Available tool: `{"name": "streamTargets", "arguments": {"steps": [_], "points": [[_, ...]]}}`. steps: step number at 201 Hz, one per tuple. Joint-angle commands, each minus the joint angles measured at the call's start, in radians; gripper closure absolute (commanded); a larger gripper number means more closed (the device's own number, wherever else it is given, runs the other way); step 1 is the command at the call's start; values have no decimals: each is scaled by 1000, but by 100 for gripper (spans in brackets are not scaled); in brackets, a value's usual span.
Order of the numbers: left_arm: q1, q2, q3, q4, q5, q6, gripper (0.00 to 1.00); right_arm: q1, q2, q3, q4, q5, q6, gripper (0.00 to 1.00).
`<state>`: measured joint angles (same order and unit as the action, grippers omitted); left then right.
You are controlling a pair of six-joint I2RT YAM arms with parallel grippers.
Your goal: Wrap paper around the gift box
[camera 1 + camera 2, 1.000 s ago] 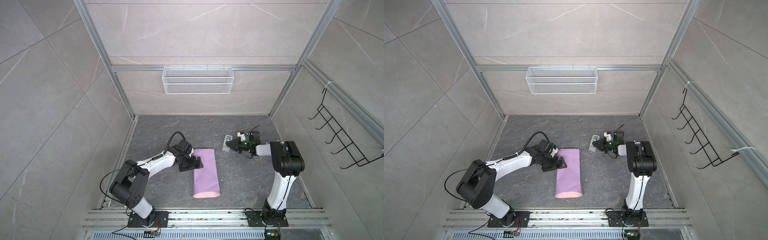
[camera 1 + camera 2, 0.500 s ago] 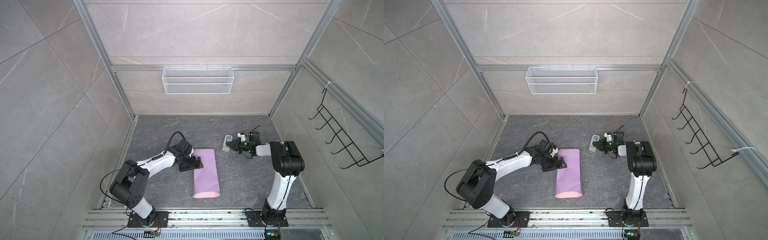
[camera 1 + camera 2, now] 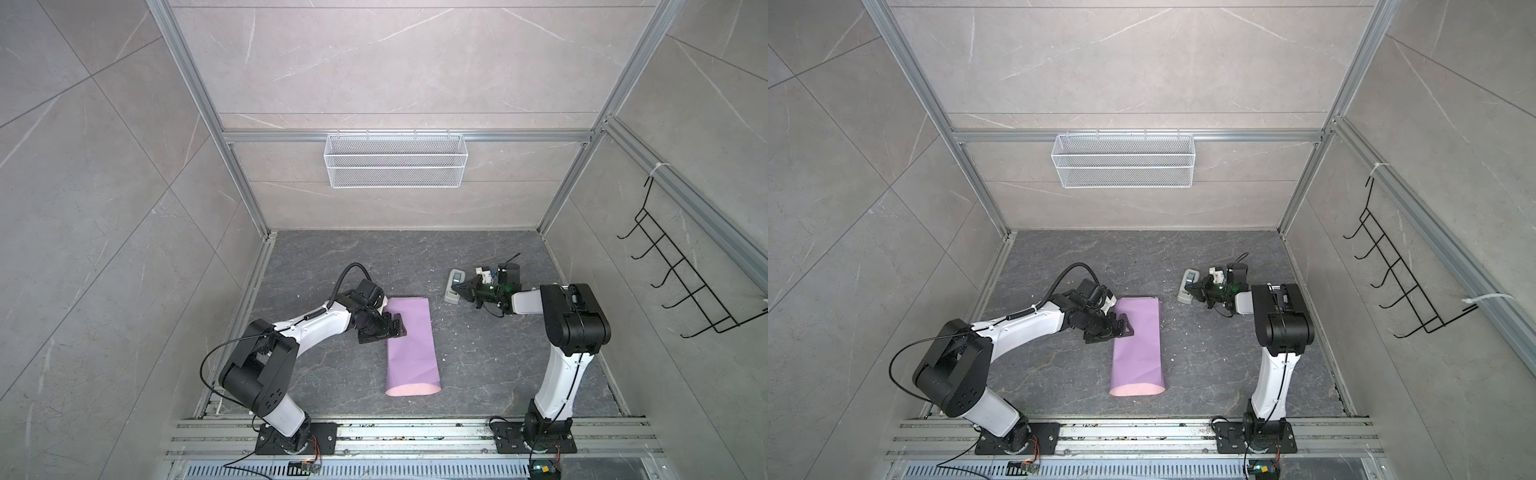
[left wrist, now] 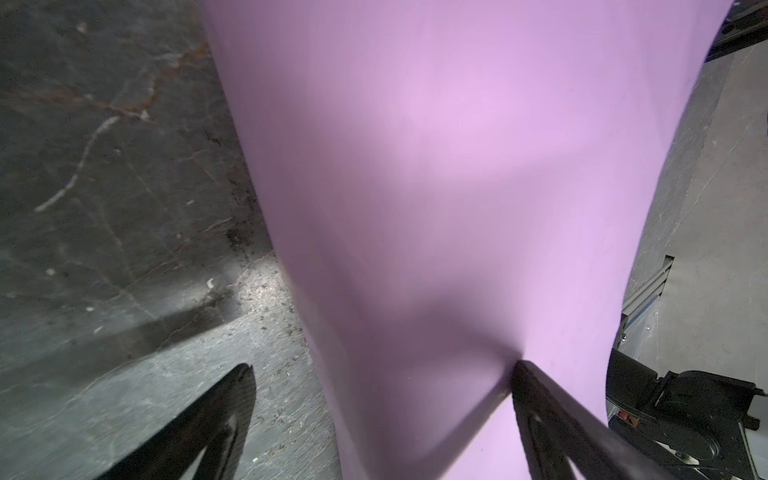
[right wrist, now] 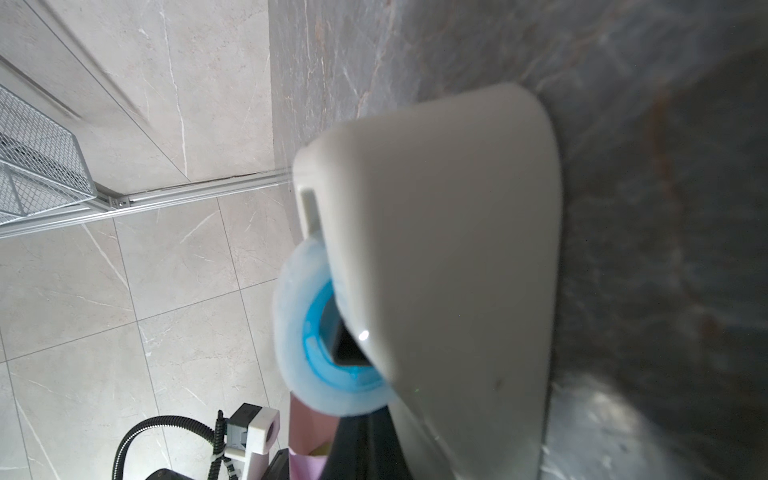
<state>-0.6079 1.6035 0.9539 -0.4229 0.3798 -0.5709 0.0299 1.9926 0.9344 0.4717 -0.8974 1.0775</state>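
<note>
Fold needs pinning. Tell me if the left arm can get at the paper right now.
Likely yes: the open left gripper hangs at the edge of the paper, one finger over it, nothing between.

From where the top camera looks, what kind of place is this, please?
Probably a robot test cell mocked up like a tiled room: stone-look wall tiles in an aluminium frame, a white wire basket, a black hook rack.
</note>
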Motion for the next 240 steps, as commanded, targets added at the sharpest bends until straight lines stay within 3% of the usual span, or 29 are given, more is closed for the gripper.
{"name": "streamTargets", "arguments": {"steps": [1,240], "points": [[-8,52,-11,-79,-79,24,3,8,-57,-11,71,-14,55,100],[-7,52,-17,-79,-84,31,3,98,-192,-237,105,50,50,100]]}}
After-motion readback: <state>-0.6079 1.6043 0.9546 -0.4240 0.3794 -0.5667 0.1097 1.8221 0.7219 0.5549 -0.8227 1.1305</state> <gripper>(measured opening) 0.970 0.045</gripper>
